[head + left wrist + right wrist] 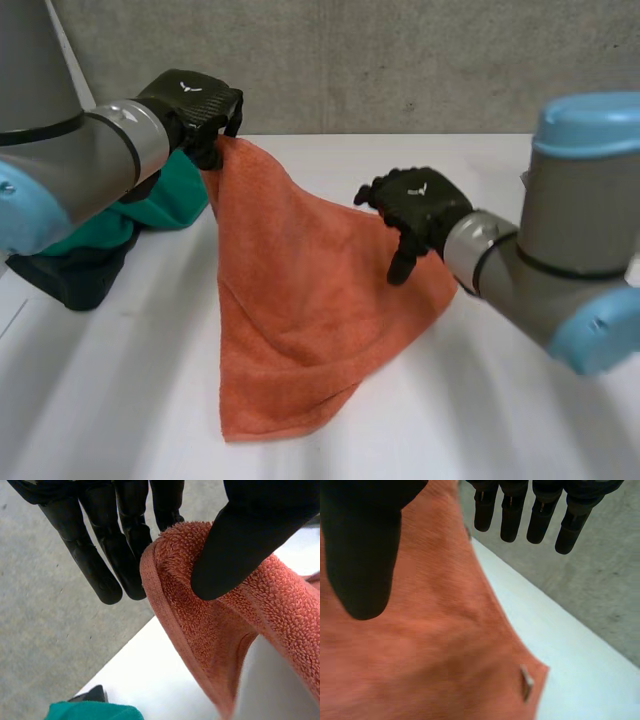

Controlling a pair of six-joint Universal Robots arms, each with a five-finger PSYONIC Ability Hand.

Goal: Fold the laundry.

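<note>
Closest to the head camera, the left arm (70, 170) and the right arm (570, 240) are seen reaching in over the white table (520, 420). Between them an orange towel (300, 300) is held up by one corner, and from there it spreads downward in a broad triangle. Its lower part is laid on the table, with the lowest corner nearest the camera.

The raised corner is pinched by the left hand (190, 100). In the left wrist view the thumb (235, 550) is pressed onto the terry face of the corner, and the straight fingers (100, 570) are set against the hemmed edge behind it.

The right hand (415, 205) is placed at the towel's far right edge, partway down the slope. Its fingers (512, 515) are held straight and apart from the thumb (362, 555). The thumb is seen over the cloth and the fingers just beyond its edge. A small label (526, 682) is seen at a towel corner beneath this hand.

Under the left arm, a teal cloth (165, 200) is piled on a dark cloth (70, 280), just beside the hanging towel. A grey wall (400, 60) is seen behind the table.
</note>
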